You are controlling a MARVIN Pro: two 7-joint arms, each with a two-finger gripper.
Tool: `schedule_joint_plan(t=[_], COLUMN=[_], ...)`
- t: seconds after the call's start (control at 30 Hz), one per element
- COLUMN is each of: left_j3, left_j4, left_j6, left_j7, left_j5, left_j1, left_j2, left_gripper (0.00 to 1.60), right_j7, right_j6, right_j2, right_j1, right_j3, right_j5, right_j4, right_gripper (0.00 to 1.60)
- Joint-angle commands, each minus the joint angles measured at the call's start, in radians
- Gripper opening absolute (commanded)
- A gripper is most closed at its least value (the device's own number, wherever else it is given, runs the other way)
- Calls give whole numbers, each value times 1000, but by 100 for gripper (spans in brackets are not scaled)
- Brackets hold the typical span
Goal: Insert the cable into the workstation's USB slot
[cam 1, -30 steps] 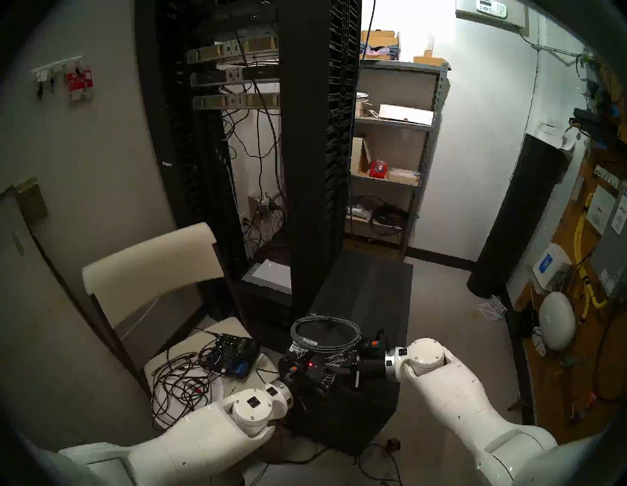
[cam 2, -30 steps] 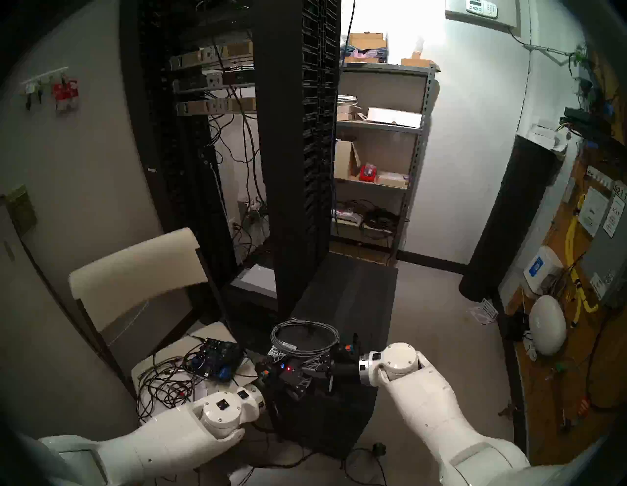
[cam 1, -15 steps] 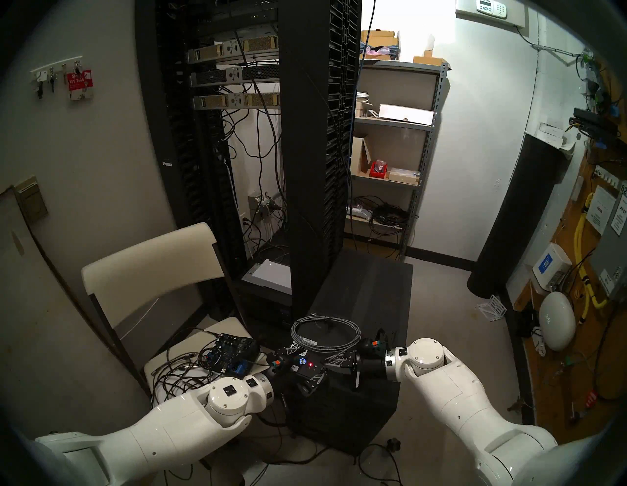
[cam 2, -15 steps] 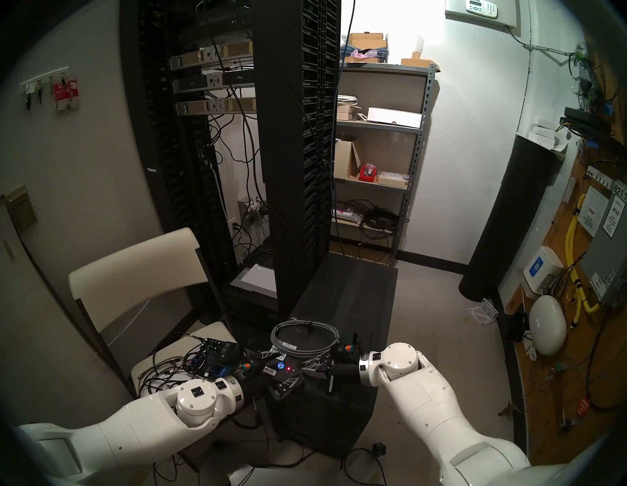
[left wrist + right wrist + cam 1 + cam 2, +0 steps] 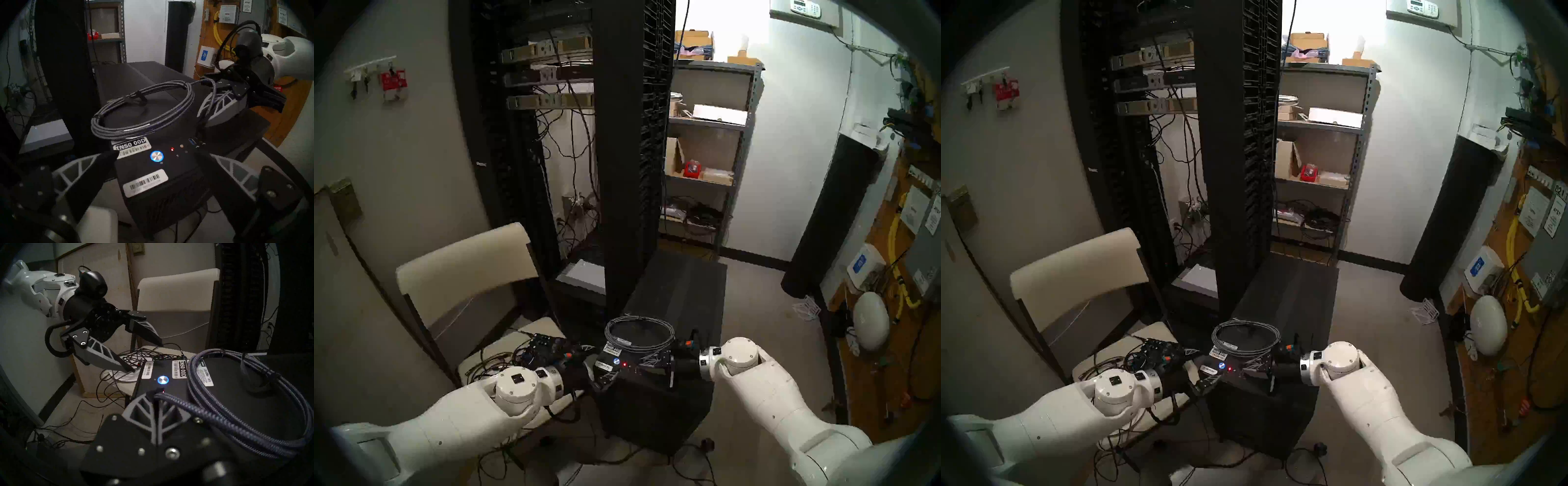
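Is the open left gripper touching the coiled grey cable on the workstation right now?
Apart. The right wrist view shows the left gripper open beside the workstation, clear of the cable.

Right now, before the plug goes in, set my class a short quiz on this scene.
1. True or false: the left jaws hold the cable.
2. Where does the cable's coil lie? A) on the chair B) on top of the workstation C) on the floor
3. Fill in: the ring around the workstation's button glows ____.

Key: 1 false, the left jaws stand open and empty while the right jaws are shut on the cable; 2 B; 3 blue.
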Motion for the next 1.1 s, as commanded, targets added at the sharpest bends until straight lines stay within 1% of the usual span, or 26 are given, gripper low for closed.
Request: schedule_joint_plan(t=[0.0,0.27,0.4,0.67,0.73,0.8,0.83,0.87,0.9,1.03,1.07], left_j3=[-13,-10,-8,-6,-4,-4,-4,-4,-4,-4,-4], left_j4=[-19,-18,-16,-8,-5,-5,-3,-3,-3,-3,-3], left_j6=[-14,-18,-20,-23,-23,-23,-23,-23,-24,-23,-23], left_j7=[17,28,33,37,36,36,35,35,35,37,38], left_j5=[-3,-1,-1,-2,-4,-4,-4,-4,-5,-4,-4], left_j1=[-17,-23,-24,-27,-28,-28,-28,-28,-28,-27,-27], left_j2=[-23,-29,-32,-36,-38,-38,-39,-39,-39,-40,-40], left_gripper=[160,160,160,160,160,160,160,160,160,160,160], right_j7=[5,-1,-1,-5,-7,-7,-5,-5,-5,-7,-9], right_j6=[33,40,31,1,-26,-26,-31,-31,-31,-33,-34], right_j2=[10,17,16,11,8,8,7,7,7,6,6], right_j1=[-22,-48,-47,-39,-37,-37,-34,-34,-32,-32,-32], right_j3=[-12,-2,1,5,10,10,9,9,8,8,9], right_j5=[-11,-6,-2,4,13,13,14,14,14,14,14], right_j4=[-31,-62,-59,-50,-44,-44,-39,-39,-38,-40,-40], right_gripper=[0,0,0,0,0,0,16,16,23,29,53])
